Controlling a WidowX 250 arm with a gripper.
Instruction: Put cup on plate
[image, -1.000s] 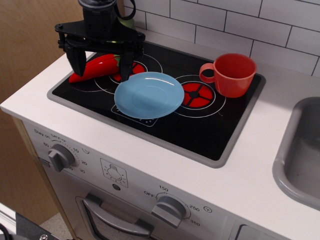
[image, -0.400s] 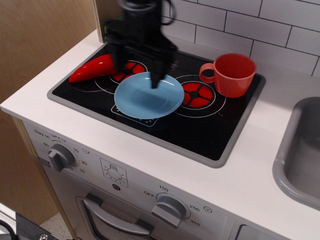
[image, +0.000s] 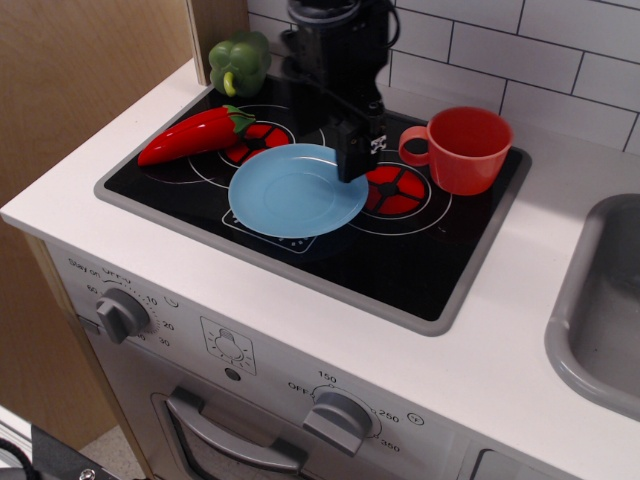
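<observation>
The red-orange cup (image: 470, 150) stands upright on the back right of the black hob (image: 420, 262), its handle pointing left. The light blue plate (image: 290, 192) lies in the middle of the hob and has nothing on it. My gripper (image: 362, 160) hangs over the plate's right rim, to the left of the cup's handle and apart from it. It is turned so that its two fingers line up nearly one behind the other. They look spread and hold nothing.
A long red chili pepper (image: 195, 135) lies on the left burner. A green bell pepper (image: 240, 62) stands at the back left corner. A grey sink (image: 600, 310) is at the right. A wooden wall stands at the left, white tiles behind.
My gripper has moved right, from above the chili across the plate to its right rim, and has turned about a sixth of a turn. The green pepper is now uncovered. Cup and plate have not moved.
</observation>
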